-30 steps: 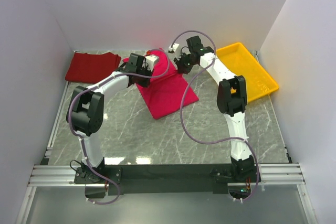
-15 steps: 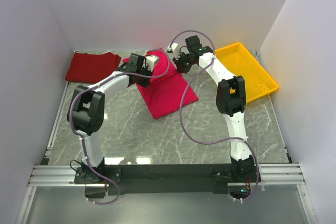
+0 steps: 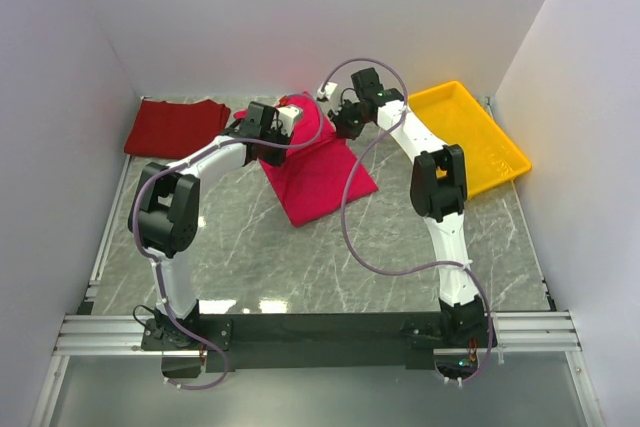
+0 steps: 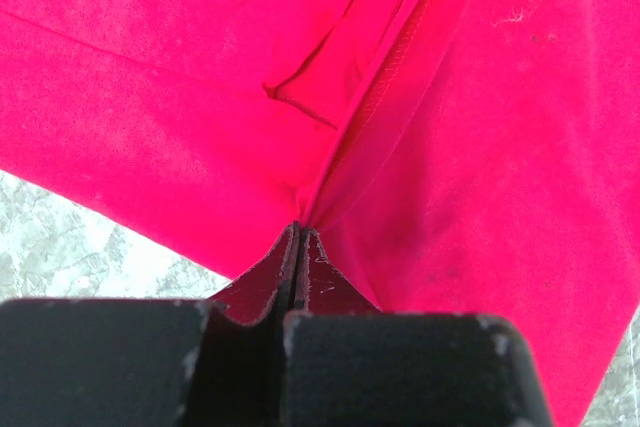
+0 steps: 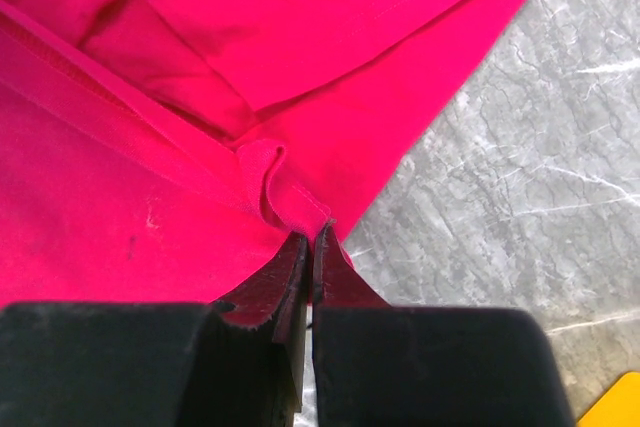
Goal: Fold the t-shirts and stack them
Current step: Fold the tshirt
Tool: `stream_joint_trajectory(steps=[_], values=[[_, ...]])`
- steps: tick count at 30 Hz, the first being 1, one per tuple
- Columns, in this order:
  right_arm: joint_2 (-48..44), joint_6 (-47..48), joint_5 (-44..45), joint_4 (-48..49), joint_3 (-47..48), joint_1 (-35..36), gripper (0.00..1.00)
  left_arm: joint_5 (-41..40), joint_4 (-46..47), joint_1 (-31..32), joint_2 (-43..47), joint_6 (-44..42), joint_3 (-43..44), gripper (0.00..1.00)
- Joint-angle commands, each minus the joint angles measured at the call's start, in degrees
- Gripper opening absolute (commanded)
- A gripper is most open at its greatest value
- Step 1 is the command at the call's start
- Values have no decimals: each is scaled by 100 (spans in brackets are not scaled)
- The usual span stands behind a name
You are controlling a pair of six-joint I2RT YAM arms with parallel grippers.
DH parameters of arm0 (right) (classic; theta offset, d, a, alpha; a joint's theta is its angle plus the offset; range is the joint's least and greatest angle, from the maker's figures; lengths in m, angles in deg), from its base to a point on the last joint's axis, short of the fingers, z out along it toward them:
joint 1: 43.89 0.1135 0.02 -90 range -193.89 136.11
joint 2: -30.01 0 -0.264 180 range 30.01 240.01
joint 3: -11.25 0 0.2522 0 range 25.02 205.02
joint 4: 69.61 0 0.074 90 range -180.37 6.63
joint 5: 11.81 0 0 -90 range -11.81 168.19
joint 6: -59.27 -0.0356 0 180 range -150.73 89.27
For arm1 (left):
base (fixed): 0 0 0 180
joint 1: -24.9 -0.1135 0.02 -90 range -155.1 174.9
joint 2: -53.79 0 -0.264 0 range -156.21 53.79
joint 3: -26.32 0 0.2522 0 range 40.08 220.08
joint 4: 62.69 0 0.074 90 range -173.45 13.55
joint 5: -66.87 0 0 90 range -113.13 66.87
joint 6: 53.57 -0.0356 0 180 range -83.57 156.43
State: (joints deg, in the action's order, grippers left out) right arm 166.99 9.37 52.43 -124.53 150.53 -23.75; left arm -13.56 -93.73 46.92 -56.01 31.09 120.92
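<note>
left gripper [image 4: 298,231] clenched on crimson t-shirt [image 3: 322,175] mid-frame, right gripper [image 5: 312,235] pinching its edge too, maroon t-shirt [image 3: 175,127] upper left

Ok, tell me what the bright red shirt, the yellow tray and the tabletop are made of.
Bright red shirt: soft knit cloth, likely cotton; matte, creased, stitched seam visible.
Yellow tray: probably moulded plastic; smooth, uniform colour, rigid raised rim.
Tabletop: grey marble-look surface with white veins, glossy reflections; real stone or printed laminate, cannot tell.
</note>
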Motion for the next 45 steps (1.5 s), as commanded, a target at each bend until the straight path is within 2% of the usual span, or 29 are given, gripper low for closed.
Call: stream_joint_trajectory(steps=[1, 3, 4, 5, 6, 8, 10, 11, 15, 19, 20, 23, 29, 32, 36, 37, 45], values=[[144, 60, 176, 135, 289, 60, 8, -112, 40, -31, -68, -81, 204, 1], [161, 16, 281, 162, 316, 78, 21, -287, 110, -31, -103, 76, 239, 1], [170, -36, 334, 205, 316, 78, 39, -488, 145, -40, -121, 147, 257, 3], [170, -185, 369, 301, 325, 78, 44, -595, 189, -57, -121, 235, 274, 17], [170, -282, 413, 372, 316, 52, 46, -709, 259, -75, -95, 331, 292, 23], [109, -641, 475, 582, 290, 34, 55, -920, 470, -110, 19, 490, 301, 28], [13, -967, 728, 750, 246, 16, 59, -939, 663, -137, 125, 859, 336, 34], [-14, -1099, 739, 855, 211, 16, 60, -1182, 708, -154, 238, 912, 345, 39], [-452, -1215, 678, 1119, -228, -28, 60, -1544, 752, -189, 608, 983, 442, 43], [-849, -1162, 3, 892, -650, -177, 59, -1396, 472, -312, 1065, 1289, 293, 44], [-988, -1101, -400, 743, -816, -256, 59, -1222, 367, -365, 1257, 1516, 75, 45], [-1095, -1118, -780, 523, -1055, -335, 59, -1001, 251, -400, 1627, 1869, -496, 45], [-1026, -1810, -1036, 197, -1117, -353, 56, -315, 777, -400, 2172, 3152, -1788, 45], [-815, -2144, -1177, 74, -915, -353, 54, -78, 1217, -400, 2156, 3741, -2124, 44], [-857, -2252, -1300, 56, -1020, -353, 52, -103, 1289, -400, 1866, 4198, -2090, 43], [-1102, -2261, -1405, 135, -1368, -396, 52, -269, 1149, -400, 1631, 4339, -1968, 43], [-1640, -2234, -1643, 267, -2363, -546, 51, -613, 770, -400, 1163, 4551, -1712, 43]])
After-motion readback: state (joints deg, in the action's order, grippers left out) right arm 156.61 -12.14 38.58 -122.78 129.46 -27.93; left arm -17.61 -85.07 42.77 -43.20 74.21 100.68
